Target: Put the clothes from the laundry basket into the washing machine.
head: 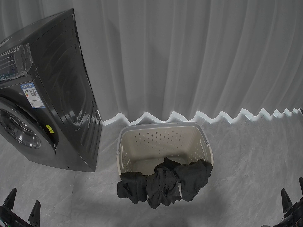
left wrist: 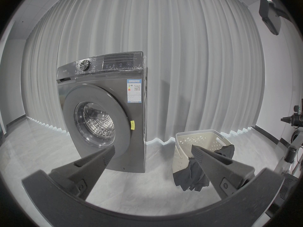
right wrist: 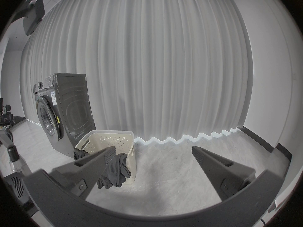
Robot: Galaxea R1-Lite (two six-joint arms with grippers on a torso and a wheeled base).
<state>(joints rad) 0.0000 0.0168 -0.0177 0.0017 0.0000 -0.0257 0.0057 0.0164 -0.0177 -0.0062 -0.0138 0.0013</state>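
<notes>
The left gripper (head: pixel 24 200) hangs high over the floor (head: pixel 246 161) with its jaws spread wide and nothing between them; the right gripper (head: pixel 292 187) is the same, wide apart and empty, over the floor's opposite side. Between them and farther out stands the laundry basket (head: pixel 164 124), pale and perforated, upright on the floor. The clothes (head: pixel 164 180) (dark, bunched into one mass) lie draped over the basket's near rim, partly inside and partly hanging down its outer wall. Just beside the basket, on the robot's left, sits the washing machine (head: pixel 63 89), its round door looking shut. A white curtain (head: pixel 189 48) hangs along the floor's far edge.
</notes>
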